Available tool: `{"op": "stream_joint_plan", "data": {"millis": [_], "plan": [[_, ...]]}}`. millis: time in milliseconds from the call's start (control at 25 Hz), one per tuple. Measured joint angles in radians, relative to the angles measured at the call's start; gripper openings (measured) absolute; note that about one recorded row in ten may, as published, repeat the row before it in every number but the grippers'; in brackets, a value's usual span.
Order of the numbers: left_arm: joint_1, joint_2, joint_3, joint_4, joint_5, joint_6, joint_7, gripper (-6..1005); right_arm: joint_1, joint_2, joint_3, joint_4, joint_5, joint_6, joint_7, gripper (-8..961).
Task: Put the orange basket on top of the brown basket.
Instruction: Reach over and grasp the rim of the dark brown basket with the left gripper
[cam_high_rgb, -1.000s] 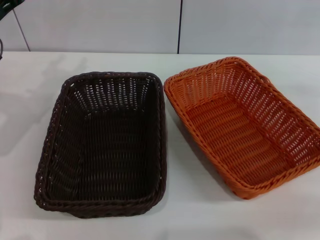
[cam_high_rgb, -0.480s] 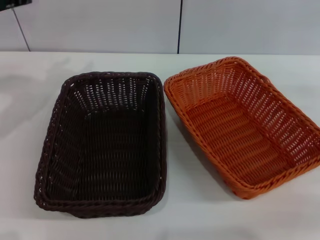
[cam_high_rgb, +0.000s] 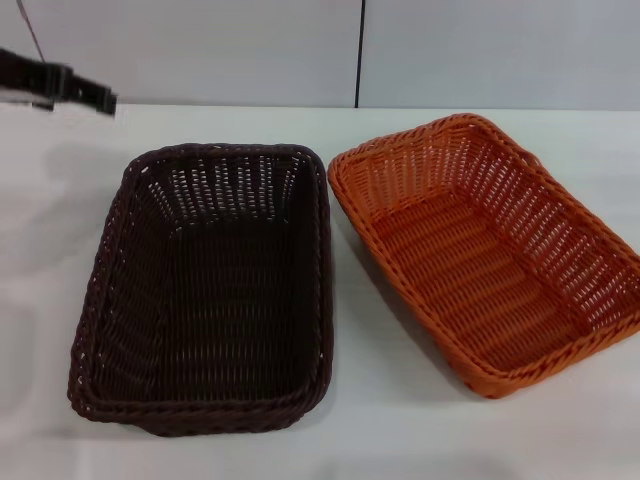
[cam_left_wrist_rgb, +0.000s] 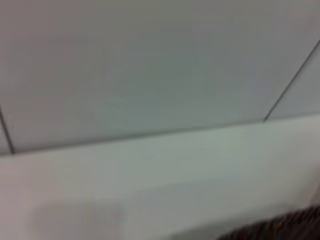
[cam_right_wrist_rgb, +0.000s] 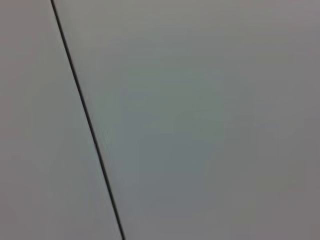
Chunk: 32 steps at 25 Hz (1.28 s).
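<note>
The brown basket (cam_high_rgb: 205, 290) lies on the surface (cam_high_rgb: 380, 420) at the left, the orange basket (cam_high_rgb: 485, 250) just beside it at the right, turned askew. The left tool (cam_high_rgb: 60, 82) hangs beyond the brown basket's far left corner.

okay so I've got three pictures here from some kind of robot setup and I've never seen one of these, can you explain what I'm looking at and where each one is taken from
This is a two-armed robot with grippers and three cameras. The wide picture comes from its head, looking down at a white table. On it sit two empty woven trays side by side, not stacked: the brown basket on the robot's left and the orange basket on its right. The dark piece at the far left edge is the left gripper, raised above the table and holding nothing. The other two pictures come from cameras on the wrists. The left one shows table, wall and a bit of dark weave; the right one only a plain wall. The right arm is out of sight.
</note>
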Motion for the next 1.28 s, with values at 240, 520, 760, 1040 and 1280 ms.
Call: {"op": "stream_joint_plan", "data": {"millis": [240, 520, 760, 1040, 1280], "plan": [[-0.023, -0.062, -0.008, -0.031, 0.107, -0.119, -0.037, 843, -0.002, -0.014, 0.003, -0.001, 0.001, 0.0, -0.001, 670], [-0.016, -0.093, -0.009, -0.018, 0.129, -0.172, -0.067, 843, 0.002, -0.027, 0.003, 0.0, 0.002, 0.0, -0.001, 670], [0.002, -0.122, -0.009, 0.013, 0.153, -0.183, -0.083, 844, 0.007, -0.032, 0.003, 0.004, 0.002, 0.001, -0.003, 670], [0.021, -0.134, -0.008, 0.039, 0.154, -0.17, -0.084, 844, 0.016, -0.033, 0.003, 0.006, 0.002, 0.005, -0.003, 670], [0.035, -0.136, -0.003, 0.111, 0.155, -0.136, -0.077, 844, 0.031, -0.034, 0.003, 0.006, 0.002, 0.014, -0.003, 670]]}}
